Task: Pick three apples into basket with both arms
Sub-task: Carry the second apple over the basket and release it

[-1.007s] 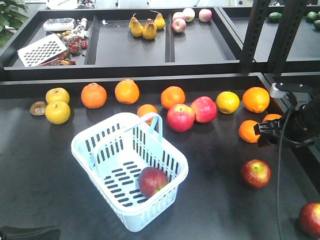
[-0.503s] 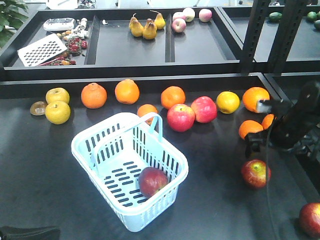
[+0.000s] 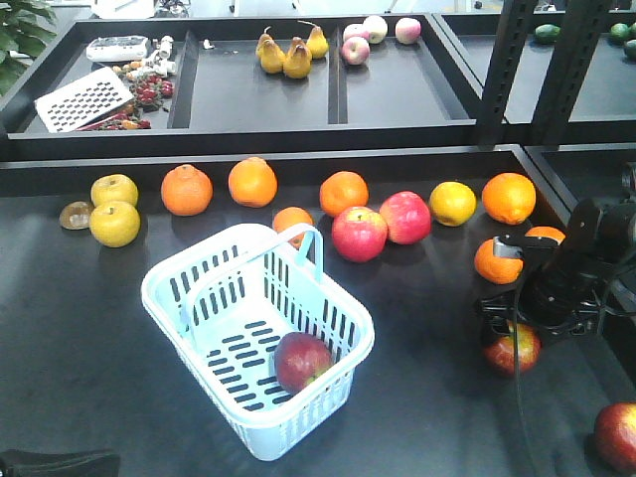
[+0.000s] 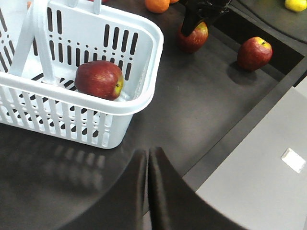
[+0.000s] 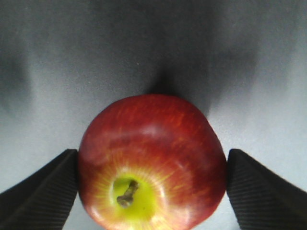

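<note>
One dark red apple lies in the pale blue basket, low in its near corner; the left wrist view shows this apple behind the basket rim. A second apple rests on the table to the right, stem up. My right gripper hangs right over it, open, one finger on each side of the apple. A third apple lies at the near right corner. My left gripper is shut and empty, near the table's front edge, short of the basket.
Two brighter pink-red apples sit behind the basket, in a row with oranges and yellow fruit. Two oranges lie just behind my right arm. A raised ledge borders the table on the right.
My right arm has come almost straight down over the second apple, so its fingers now flank it. The basket and fruit have not moved.
</note>
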You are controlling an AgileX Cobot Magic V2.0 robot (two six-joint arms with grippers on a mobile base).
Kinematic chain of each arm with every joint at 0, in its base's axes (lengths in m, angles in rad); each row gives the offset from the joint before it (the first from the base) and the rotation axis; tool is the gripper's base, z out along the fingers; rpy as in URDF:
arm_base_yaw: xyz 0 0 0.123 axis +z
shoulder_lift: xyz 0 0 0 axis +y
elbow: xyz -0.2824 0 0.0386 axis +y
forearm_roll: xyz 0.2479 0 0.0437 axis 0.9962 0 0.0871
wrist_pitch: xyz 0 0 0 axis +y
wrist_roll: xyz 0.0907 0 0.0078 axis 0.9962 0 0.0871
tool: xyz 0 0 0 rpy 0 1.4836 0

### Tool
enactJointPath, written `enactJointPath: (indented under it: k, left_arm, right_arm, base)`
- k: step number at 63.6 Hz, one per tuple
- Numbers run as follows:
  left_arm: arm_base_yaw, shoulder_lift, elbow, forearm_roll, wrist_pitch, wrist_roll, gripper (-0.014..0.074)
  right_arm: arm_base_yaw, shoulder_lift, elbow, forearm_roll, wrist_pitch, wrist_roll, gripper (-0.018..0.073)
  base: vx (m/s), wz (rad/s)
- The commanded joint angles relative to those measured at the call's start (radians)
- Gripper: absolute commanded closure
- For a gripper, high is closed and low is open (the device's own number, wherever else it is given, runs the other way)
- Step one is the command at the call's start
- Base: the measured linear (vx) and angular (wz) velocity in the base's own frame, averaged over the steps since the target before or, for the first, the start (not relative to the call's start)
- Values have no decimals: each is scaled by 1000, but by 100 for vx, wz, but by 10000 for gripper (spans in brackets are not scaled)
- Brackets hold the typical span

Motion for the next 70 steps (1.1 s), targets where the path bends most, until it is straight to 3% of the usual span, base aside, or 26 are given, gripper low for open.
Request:
enactJointPath:
  k: [1, 15, 32, 43, 58, 65, 70]
  left_arm:
    - [-2, 2, -27, -34, -28, 4, 603]
    - [-2, 2, -27, -35, -28, 4, 603]
    - [-2, 2, -27, -35, -28, 4, 603]
    - [-2, 2, -27, -35, -28, 4, 603]
    - [-2, 2, -27, -35, -29, 4, 603]
    - [-2, 2, -27, -35, -28, 4, 603]
    - [-2, 2, -27, -35, -25, 4, 603]
  right_arm:
    - [-3, -85, -23, 24, 6, -21, 235]
    - [-3, -248, -23, 139, 125, -132, 575]
    - [20, -484, -23, 471, 339, -334, 564]
    - [165, -546, -23, 496, 355, -331, 561]
    - [403, -494, -23, 496, 188, -301, 527]
    - [453, -445, -23, 509, 130, -301, 419]
    - [466, -421, -23, 540, 101, -306, 272]
  base:
    - [0, 0]
    - [0, 0]
    - [0, 0]
    - [0, 0]
    - [0, 0]
    - [0, 0]
    - [0, 0]
